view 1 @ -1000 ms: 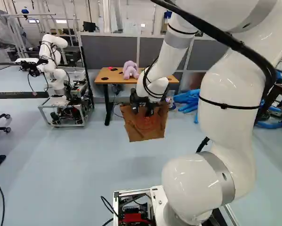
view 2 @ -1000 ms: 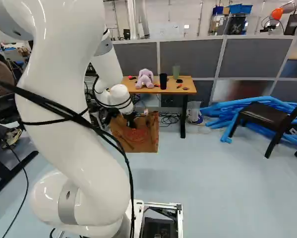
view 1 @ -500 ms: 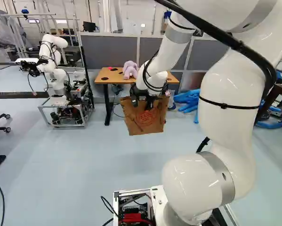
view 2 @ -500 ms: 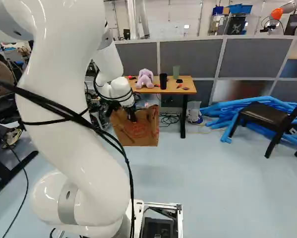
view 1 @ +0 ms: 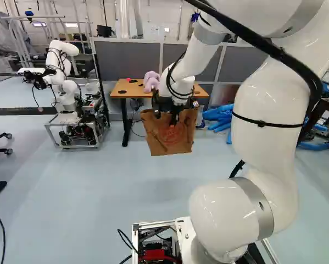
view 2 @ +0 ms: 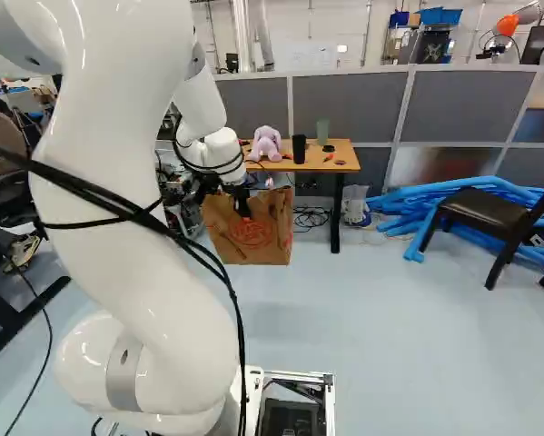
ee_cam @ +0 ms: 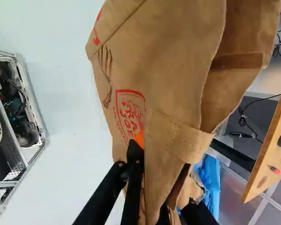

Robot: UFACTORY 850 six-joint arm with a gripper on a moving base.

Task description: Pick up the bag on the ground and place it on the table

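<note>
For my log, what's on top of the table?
A purple plush, a dark cup, a green cup and small red and dark items. Anything directly behind the plush or cups is hidden.

Arm [view 1: 266, 148]: glossy white, rounded segments, grey bands [view 1: 266, 219]; thick black cable [view 1: 285, 58], black tie [view 1: 261, 124]. Gripper [view 1: 166, 117]: black, orange pad [ee_cam: 139, 139].

My left base view looks ahead and slightly down from behind, left of the arm [view 1: 268, 140]; my right base view faces the same way from its right. Both share the arm up close and the table [view 1: 134, 88] far ahead. My wrist view looks along the gripper [view 1: 167, 116], very near the bag [ee_cam: 163, 56], also catching the table.
</note>
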